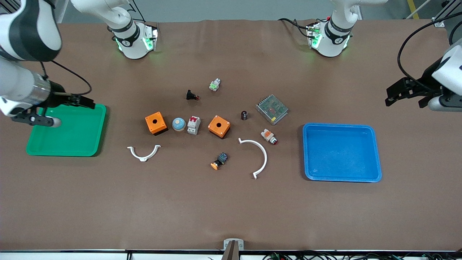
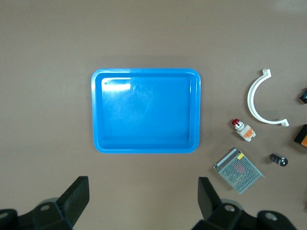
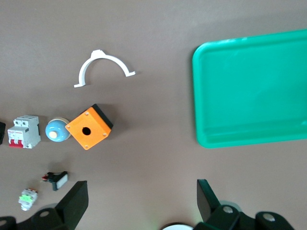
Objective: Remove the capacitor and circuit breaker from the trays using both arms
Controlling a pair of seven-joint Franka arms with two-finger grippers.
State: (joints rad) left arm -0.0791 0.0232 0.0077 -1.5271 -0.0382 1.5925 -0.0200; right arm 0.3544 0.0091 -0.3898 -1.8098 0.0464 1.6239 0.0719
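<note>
The capacitor (image 1: 244, 115), a tiny black cylinder, stands mid-table beside the metal mesh box (image 1: 272, 109); it also shows in the left wrist view (image 2: 278, 159). The breaker (image 1: 194, 125), a white-grey block with red levers, lies between a blue dome button (image 1: 178, 124) and an orange box (image 1: 219, 126); it also shows in the right wrist view (image 3: 23, 132). My left gripper (image 1: 406, 94) (image 2: 143, 201) is open and empty, in the air over bare table beside the blue tray (image 1: 341, 151). My right gripper (image 1: 85, 102) (image 3: 142, 201) is open and empty over the green tray's (image 1: 72, 137) edge.
A second orange box (image 1: 156, 123), a black button with red tip (image 1: 191, 95), a green-white button (image 1: 214, 85), a white-orange button (image 1: 269, 136), an orange-capped button (image 1: 219, 161) and two white arcs (image 1: 143, 152) (image 1: 258, 155) lie mid-table.
</note>
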